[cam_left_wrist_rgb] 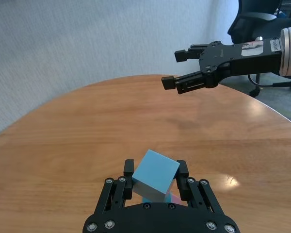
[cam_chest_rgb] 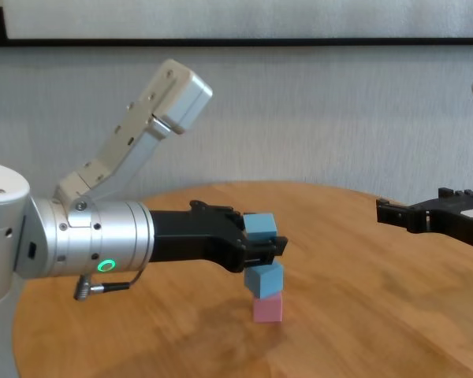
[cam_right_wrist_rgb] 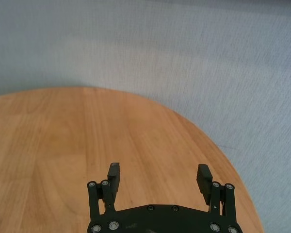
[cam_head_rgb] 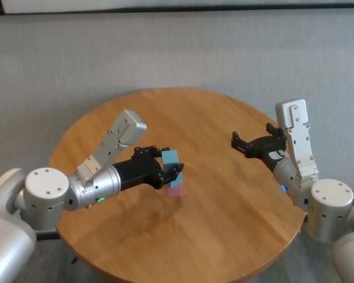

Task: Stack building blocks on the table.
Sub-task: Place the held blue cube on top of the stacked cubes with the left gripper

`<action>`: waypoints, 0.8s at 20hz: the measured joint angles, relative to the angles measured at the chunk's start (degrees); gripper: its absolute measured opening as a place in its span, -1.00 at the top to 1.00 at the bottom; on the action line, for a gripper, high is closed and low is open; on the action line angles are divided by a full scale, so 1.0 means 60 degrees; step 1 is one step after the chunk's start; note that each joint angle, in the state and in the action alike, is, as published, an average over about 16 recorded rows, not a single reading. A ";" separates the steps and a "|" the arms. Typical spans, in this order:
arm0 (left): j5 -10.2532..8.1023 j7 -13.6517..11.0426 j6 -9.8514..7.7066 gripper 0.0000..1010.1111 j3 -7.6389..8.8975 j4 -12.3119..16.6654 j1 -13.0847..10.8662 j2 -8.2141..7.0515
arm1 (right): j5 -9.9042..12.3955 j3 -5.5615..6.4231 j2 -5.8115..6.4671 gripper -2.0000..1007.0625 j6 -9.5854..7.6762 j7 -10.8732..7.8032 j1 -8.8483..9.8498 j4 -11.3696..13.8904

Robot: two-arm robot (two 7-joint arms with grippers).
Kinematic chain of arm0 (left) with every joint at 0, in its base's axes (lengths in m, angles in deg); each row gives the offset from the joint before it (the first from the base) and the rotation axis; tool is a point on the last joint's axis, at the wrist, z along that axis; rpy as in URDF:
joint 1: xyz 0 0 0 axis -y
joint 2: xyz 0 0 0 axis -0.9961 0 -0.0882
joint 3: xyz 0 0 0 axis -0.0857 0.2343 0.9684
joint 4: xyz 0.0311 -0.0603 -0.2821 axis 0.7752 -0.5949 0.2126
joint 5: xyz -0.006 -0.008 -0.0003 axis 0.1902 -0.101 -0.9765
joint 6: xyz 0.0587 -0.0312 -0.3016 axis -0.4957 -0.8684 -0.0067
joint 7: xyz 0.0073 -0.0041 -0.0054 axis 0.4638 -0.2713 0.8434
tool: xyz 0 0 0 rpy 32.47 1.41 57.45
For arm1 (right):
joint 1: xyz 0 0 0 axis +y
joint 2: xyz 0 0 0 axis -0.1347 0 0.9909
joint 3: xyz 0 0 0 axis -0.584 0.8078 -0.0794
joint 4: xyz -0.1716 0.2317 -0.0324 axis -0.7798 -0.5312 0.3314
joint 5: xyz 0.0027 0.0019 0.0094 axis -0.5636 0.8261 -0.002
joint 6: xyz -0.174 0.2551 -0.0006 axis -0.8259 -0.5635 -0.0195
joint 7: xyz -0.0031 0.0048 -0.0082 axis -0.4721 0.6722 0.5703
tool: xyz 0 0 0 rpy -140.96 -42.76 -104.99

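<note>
Top blue cube [cam_chest_rgb: 260, 226] clamped in left gripper [cam_chest_rgb: 262, 246], tilted, corner up, directly above two-block stack. Stack: second blue cube [cam_chest_rgb: 265, 279] on pink cube [cam_chest_rgb: 268, 309], mid-table, slightly left of centre. Held cube sits just above lower blue one; you can't tell if touching. Your next move likely hinges on levelling the tilt before release. Cubes plain, matte, sharp-edged. Table [cam_head_rgb: 236, 200] round, wood-grain, light brown, mild sheen. Right gripper [cam_head_rgb: 249, 143] idle well right of stack, fingers spread wide, holding nothing. Left arm nearer.

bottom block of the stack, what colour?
Pink, under a light blue block; clearest in the chest view.
</note>
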 joint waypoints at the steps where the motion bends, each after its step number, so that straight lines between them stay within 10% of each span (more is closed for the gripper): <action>1: 0.0001 -0.0007 0.0007 -0.07 -0.0014 -0.0034 0.0012 0.0015 | 0.0000 0.0000 0.0000 -0.99 0.0000 0.0000 0.0000 0.0000; 16: 0.0040 -0.0128 0.0127 -0.07 -0.0165 -0.0548 0.0233 0.0189 | 0.0000 0.0000 0.0000 -0.99 0.0000 0.0000 0.0000 0.0000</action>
